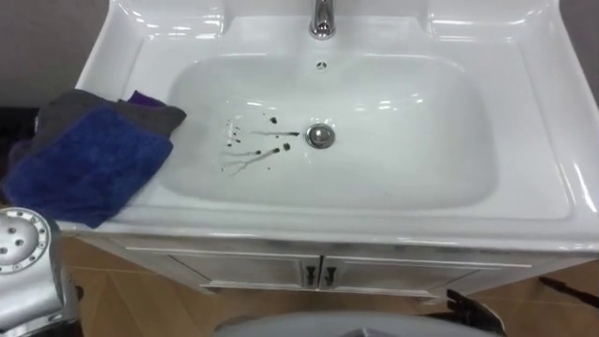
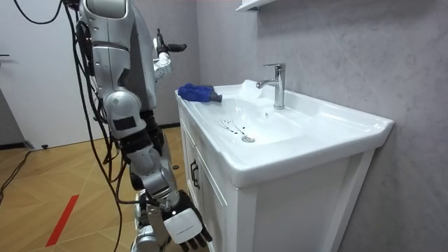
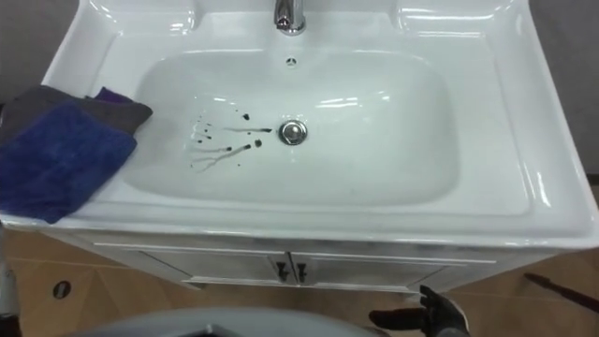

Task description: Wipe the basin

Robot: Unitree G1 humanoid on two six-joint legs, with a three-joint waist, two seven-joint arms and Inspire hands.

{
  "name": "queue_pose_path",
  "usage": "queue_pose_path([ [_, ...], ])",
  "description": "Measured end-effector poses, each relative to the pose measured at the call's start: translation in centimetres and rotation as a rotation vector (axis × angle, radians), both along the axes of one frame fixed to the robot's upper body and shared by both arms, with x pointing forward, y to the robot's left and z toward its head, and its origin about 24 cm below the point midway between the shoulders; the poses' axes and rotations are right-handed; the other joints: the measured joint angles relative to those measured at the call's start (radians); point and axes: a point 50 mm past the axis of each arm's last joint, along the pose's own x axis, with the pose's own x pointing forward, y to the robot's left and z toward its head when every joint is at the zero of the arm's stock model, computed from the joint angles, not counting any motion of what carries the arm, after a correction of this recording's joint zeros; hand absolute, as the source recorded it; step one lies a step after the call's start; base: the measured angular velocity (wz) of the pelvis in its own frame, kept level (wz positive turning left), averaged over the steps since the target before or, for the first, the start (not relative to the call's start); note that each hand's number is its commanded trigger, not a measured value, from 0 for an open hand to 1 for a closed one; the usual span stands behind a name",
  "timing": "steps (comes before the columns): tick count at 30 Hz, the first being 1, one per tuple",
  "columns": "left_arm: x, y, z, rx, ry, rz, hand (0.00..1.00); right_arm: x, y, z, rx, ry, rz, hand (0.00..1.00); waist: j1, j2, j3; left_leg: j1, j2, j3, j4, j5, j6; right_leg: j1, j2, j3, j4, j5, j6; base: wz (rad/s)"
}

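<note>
The white basin [image 1: 393, 178] lies right below me, with dark streaks and spots [image 1: 253, 150] on its floor just left of the metal drain [image 1: 320, 136]. A blue cloth [image 1: 89, 164], with grey and purple cloths under it, rests on the basin's left rim. In the room view my left hand [image 2: 164, 59] is raised at chest height, short of the cloth [image 2: 196, 92], fingers straight and holding nothing. My right hand [image 2: 183, 227] hangs low beside the cabinet, fingers relaxed and empty; its dark fingers [image 3: 426, 316] peek in at the bottom of the right eye view.
A chrome tap [image 1: 322, 19] stands at the basin's back middle. Under the basin is a white cabinet with two doors [image 1: 318, 273]. A grey wall [image 2: 336, 49] runs behind the basin, with a shelf [image 2: 252, 4] above. Wooden floor lies around me.
</note>
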Motion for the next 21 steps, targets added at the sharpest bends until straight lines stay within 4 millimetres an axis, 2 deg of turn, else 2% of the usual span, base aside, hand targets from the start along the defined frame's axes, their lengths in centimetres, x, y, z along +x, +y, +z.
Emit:
queue_pose_path([
  [4,0.1,-0.5,1.2,0.136,0.028,0.006,0.0,0.1,-0.1,0.0,-0.001,-0.004,0.002,0.0,-0.008,0.011,0.0028,0.007,0.0,0.0,-0.001,0.0,0.0,0.002,0.0,0.004,0.0,0.0,0.0,-0.02],
  [5,0.2,-0.6,1.3,0.179,0.053,0.008,0.0,0.0,-0.2,0.0,-0.003,-0.001,0.001,0.0,-0.007,0.012,0.0014,0.007,0.0,0.003,-0.001,0.0,0.0,-0.002,0.0,0.007,0.0,0.0,0.0,0.0],
  [14,1.0,0.5,1.5,0.461,0.402,0.065,0.0,-0.8,-0.8,0.1,0.015,0.026,-0.025,0.0,0.011,0.025,0.0003,0.009,0.0,0.014,-0.001,0.0,0.0,-0.004,0.0,0.017,0.0,0.0,0.0,-0.01],
  [16,1.2,1.0,1.0,0.498,0.485,0.094,0.0,-0.9,-1.0,0.1,0.012,0.031,-0.034,0.0,0.011,0.035,0.0008,0.009,0.0,0.013,-0.001,0.0,0.0,-0.004,0.0,0.018,0.0,0.0,0.0,-0.02],
  [20,1.1,2.3,-1.2,0.551,0.74,0.151,0.0,-1.0,-2.4,0.5,-0.005,0.053,-0.042,0.0,0.015,0.061,-0.009,0.006,-0.001,0.013,-0.004,0.0,0.0,-0.004,-0.001,0.019,0.0,0.0,0.0,0.0],
  [21,1.0,2.4,-1.5,0.558,0.785,0.152,0.0,-1.2,-2.7,0.5,-0.008,0.066,-0.043,0.0,0.01,0.065,-0.0075,0.007,-0.001,0.014,-0.004,0.0,0.0,-0.006,-0.001,0.019,0.0,0.0,0.0,0.0],
])
